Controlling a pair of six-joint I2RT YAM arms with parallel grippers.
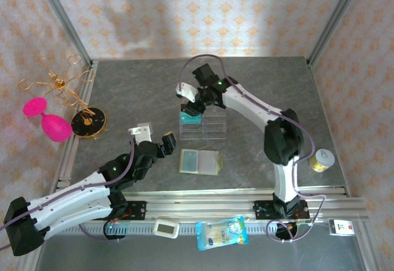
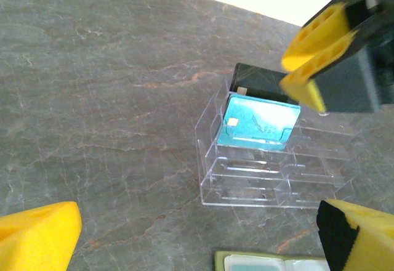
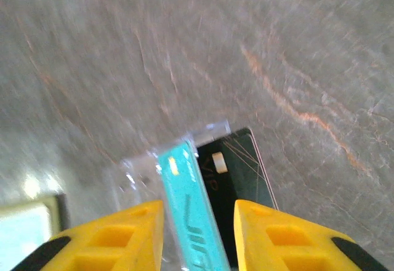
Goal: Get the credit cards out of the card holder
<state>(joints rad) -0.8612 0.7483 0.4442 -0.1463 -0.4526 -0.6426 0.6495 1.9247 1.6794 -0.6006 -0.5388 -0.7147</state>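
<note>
card holder [image 1: 199, 161] is pictured at 4 o'clock of the nearer, spread left tool [image 1: 157, 137], the parted right tool [image 3: 198, 212] being seen astride a credit card [image 2: 258, 123].

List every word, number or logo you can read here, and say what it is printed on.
No text here can be read with certainty.
Teal card standing in the clear tray: dark marks on its face, too blurred to read.
Dark card behind it: one pale mark, unreadable.
Snack packet: print too small to read.
White tag: a red mark, too small to read.
</note>
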